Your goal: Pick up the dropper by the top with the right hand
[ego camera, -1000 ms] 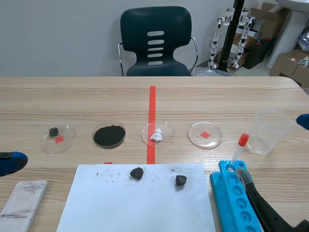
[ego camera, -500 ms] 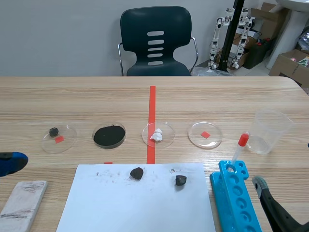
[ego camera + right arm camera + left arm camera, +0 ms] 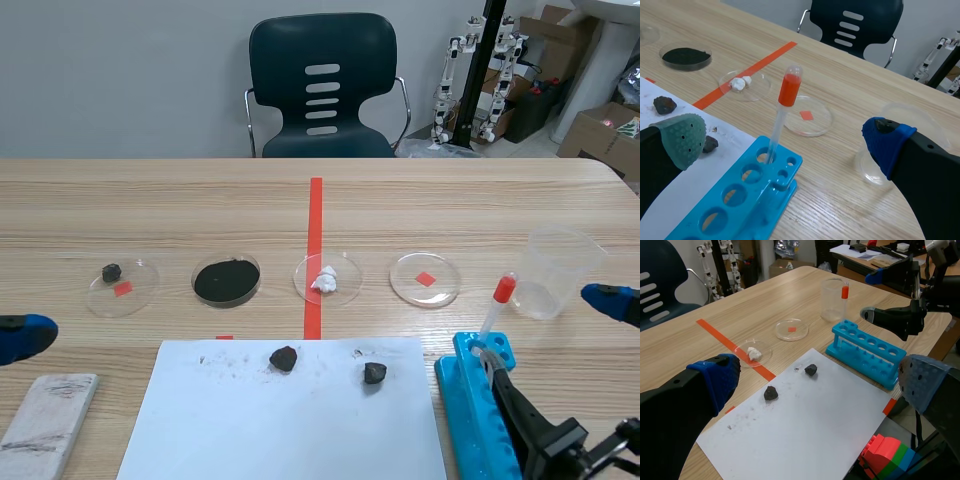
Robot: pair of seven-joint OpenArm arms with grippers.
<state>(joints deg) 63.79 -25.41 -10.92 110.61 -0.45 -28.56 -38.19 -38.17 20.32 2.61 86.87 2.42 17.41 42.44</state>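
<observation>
**Inspector:** Step in hand?

**Assessor:** Approach. Right end effector [image 3: 782, 137] is released, fingers spread either side of the dropper [image 3: 781, 117]. No contact. Dropper stands upright in the far hole of the rack [image 3: 735, 200], near right.

**Inspector:** Next move?

**Assessor:** Level the pads with the red bulb, then close.

**Inspector:** Views?

**Assessor:** The right wrist view shows the stem seated in the hole; in the scene view a finger covers that spot.

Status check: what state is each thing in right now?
dropper: upright in the blue rack, not gripped
right claw: open, dropper ahead of it
left claw: open, holding nothing
blue rack: holds only the dropper
plastic cup: upright, looks empty
petri dish nearest the dropper: empty
</observation>
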